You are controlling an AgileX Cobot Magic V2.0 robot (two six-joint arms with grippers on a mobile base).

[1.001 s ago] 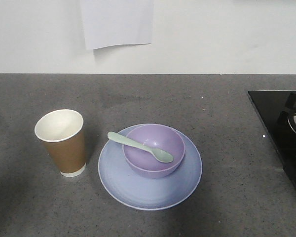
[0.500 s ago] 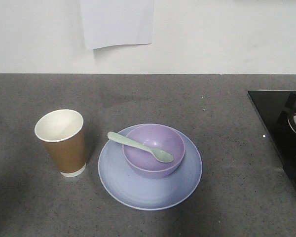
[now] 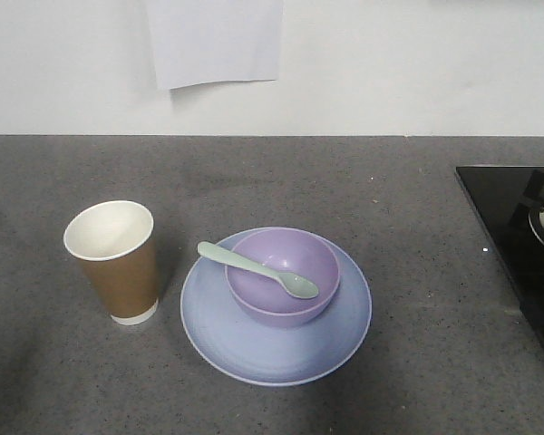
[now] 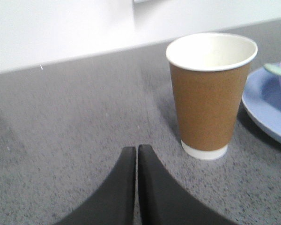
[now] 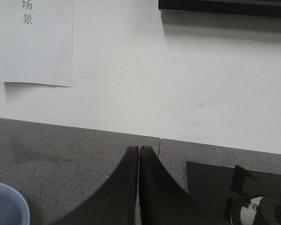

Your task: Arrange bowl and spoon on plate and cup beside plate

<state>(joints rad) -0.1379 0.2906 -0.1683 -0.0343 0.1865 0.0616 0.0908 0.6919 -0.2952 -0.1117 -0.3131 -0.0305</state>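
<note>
A lavender bowl (image 3: pixel 270 306) sits on the pale blue plate (image 3: pixel 254 355) in the front view. The mint-green spoon (image 3: pixel 257 268) lies across the bowl, handle over its left rim. The brown paper cup (image 3: pixel 120 272) stands upright just left of the plate, apart from it. In the left wrist view my left gripper (image 4: pixel 137 149) is shut and empty, low over the counter a short way in front and left of the cup (image 4: pixel 209 96); the plate's edge (image 4: pixel 267 108) shows at right. My right gripper (image 5: pixel 139 149) is shut and empty, raised, facing the wall, with the plate's edge (image 5: pixel 11 206) at bottom left.
A grey stone counter (image 3: pixel 390 208) runs back to a white wall with a paper sheet (image 3: pixel 215 41) taped on it. A black stove top (image 3: pixel 517 227) with a burner takes the right side; it also shows in the right wrist view as the stove (image 5: pixel 253 187).
A dark shadow at the lower left of the counter has changed a little in shape. The bowl, spoon, plate and cup have not moved.
</note>
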